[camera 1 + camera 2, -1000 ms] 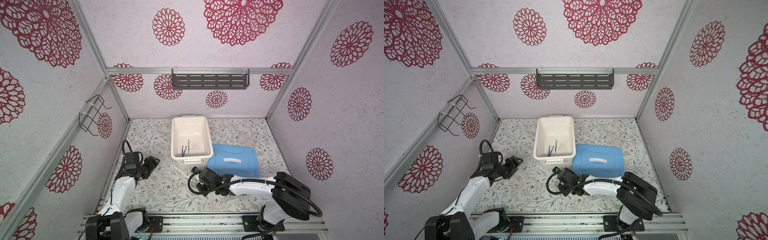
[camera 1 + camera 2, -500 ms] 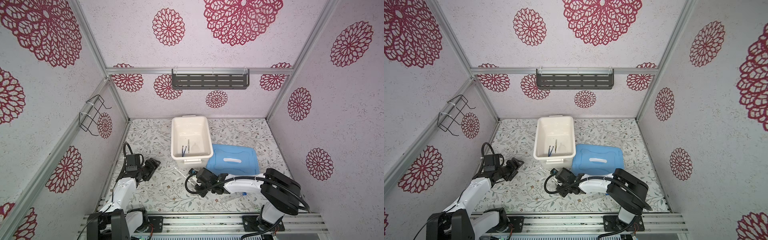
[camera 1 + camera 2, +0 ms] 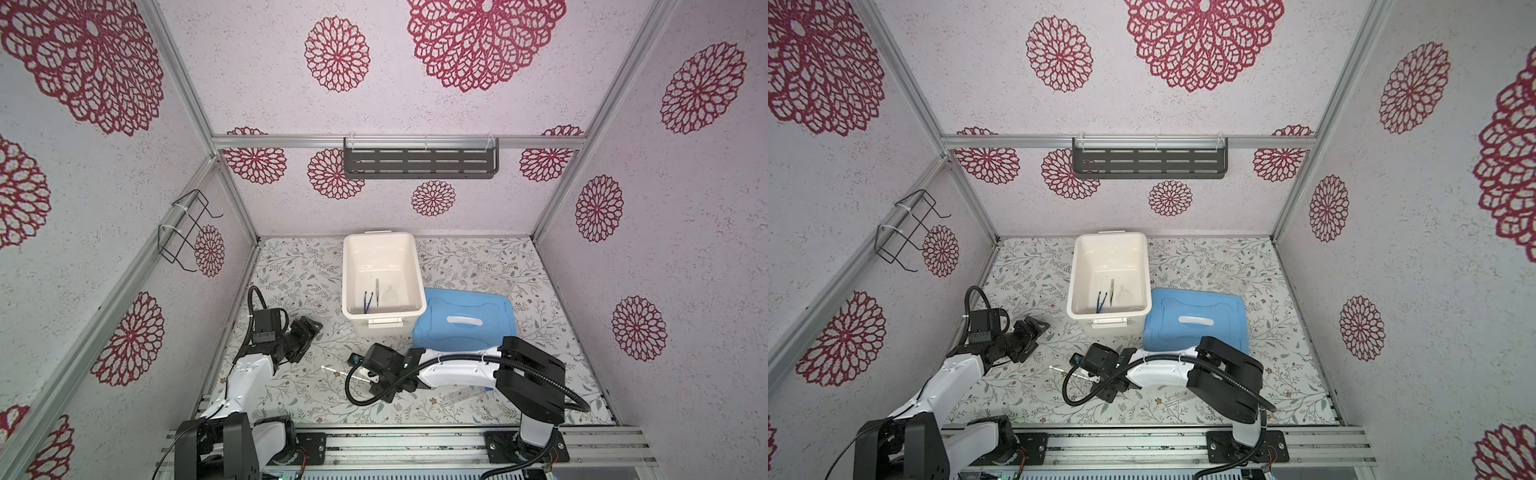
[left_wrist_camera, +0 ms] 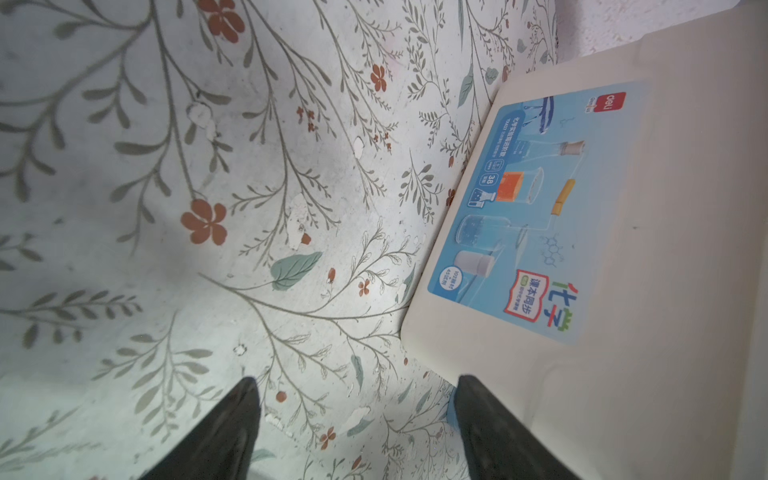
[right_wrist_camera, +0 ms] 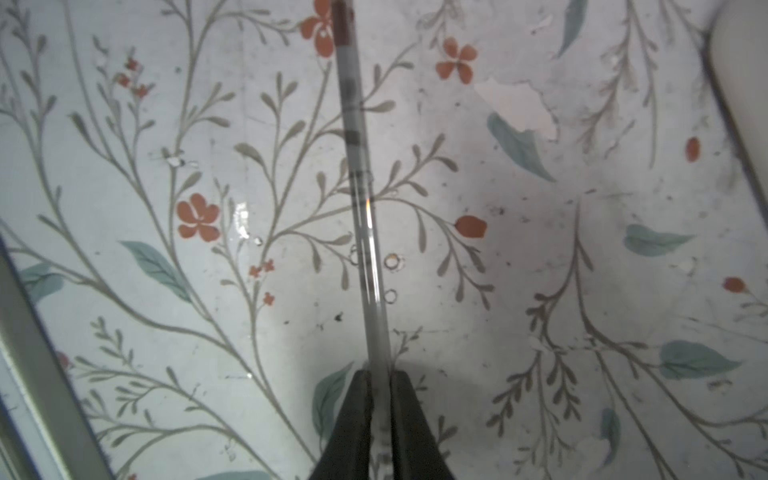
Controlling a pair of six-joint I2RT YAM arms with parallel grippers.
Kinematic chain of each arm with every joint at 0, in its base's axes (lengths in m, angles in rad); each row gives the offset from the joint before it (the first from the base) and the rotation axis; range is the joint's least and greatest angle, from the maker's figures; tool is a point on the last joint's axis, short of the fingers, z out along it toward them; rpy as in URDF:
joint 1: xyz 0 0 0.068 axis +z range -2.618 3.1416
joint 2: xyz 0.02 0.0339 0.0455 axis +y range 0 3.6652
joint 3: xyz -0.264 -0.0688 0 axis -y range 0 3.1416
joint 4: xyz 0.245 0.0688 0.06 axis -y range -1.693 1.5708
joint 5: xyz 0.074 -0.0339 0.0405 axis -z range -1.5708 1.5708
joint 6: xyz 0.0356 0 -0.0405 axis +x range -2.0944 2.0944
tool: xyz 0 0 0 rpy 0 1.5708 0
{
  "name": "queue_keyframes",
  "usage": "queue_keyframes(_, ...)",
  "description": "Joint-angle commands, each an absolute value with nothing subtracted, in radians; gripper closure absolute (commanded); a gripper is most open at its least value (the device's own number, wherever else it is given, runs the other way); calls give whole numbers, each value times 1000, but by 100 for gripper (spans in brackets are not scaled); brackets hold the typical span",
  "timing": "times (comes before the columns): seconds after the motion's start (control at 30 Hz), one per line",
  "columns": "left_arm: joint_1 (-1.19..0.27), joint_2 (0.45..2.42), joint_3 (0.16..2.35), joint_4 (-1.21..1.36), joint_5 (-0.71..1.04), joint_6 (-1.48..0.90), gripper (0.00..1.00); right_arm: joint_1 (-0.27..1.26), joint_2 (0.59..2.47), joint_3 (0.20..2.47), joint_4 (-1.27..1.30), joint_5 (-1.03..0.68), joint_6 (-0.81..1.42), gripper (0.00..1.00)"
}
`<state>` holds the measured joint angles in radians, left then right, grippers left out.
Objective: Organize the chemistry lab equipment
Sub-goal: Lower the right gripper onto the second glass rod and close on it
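My right gripper is shut on the near end of the thin white marked stick, which points straight out from the jaws over the floral mat. In both top views the stick sticks out to the left of the right gripper, in front of the white bin. Whether it rests on the mat I cannot tell. My left gripper hovers open and holds nothing, left of the bin. Inside the bin lie a slim dark-blue tool, a thin metal tool and a small transparent vessel.
The blue lid lies flat to the right of the bin, just behind my right arm. A clear tube lies by the front edge under that arm. A clear rack stands at the back right. The bin's labelled wall is close to my left fingers.
My right gripper has closed onto the stick's end and shifted slightly left. The left arm has drifted a little toward the front, its jaws still open.
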<state>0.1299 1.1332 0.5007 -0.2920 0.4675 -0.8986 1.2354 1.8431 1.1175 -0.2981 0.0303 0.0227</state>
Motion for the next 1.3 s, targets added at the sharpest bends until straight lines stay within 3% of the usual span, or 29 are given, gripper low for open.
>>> queue_keyframes(0.0,136,1121,491,-315,496,-896,22,1235,1871,1139,-444,30,-49,86)
queue_keyframes(0.3,135,1035,513,-498,433,-868,23,1234,1914,1243,-577,-4,-92,86)
queue_keyframes(0.43,140,987,530,-555,384,-862,24,1233,1988,1371,-774,-36,-87,82)
queue_keyframes(0.73,241,958,527,-590,456,-863,24,1230,2138,1530,-966,-22,-83,79)
queue_keyframes(0.9,244,946,523,-600,465,-891,24,1235,2223,1604,-1008,14,-84,90)
queue_keyframes(1.27,243,961,479,-587,579,-999,32,1234,2152,1661,-977,18,-22,95)
